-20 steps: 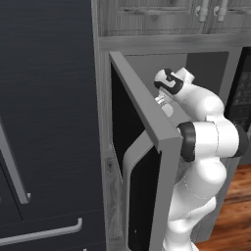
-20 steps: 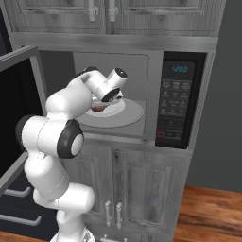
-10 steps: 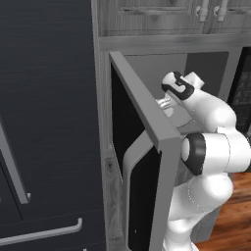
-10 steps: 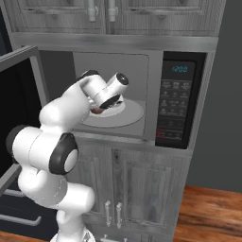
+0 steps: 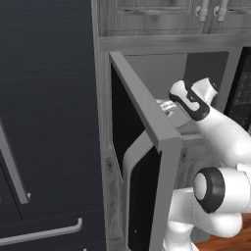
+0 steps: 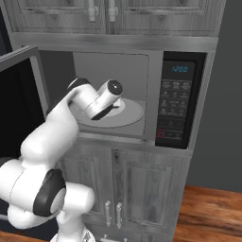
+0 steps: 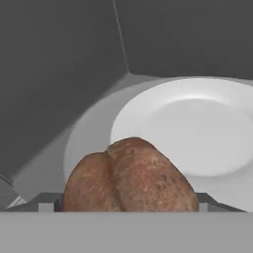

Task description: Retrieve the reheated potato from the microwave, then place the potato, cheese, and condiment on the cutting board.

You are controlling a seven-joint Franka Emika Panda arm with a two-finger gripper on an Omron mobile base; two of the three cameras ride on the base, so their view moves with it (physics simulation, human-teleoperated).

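Note:
The microwave (image 6: 182,101) stands open, its black glass door (image 5: 147,147) swung out to the left. My arm reaches into the cavity. In the hand view a brown potato (image 7: 129,175) fills the gap between my fingertips (image 7: 47,201), and my gripper (image 7: 126,202) is shut on it. Behind the potato lies a white plate (image 7: 197,128) on the round turntable (image 7: 89,133). In the right base view my gripper (image 6: 105,112) hangs low over the turntable's (image 6: 130,113) left half. The cheese, condiment and cutting board are out of view.
Grey wooden cabinet doors sit above (image 6: 99,12) and below (image 6: 142,189) the microwave. The open door (image 6: 19,94) stands close beside my arm's left. A tall dark fridge front (image 5: 49,122) fills the left. Wooden floor (image 6: 212,212) shows at lower right.
The hand has shifted slightly back and down inside the cavity, and the elbow has swung lower. The jaws hold about the same width.

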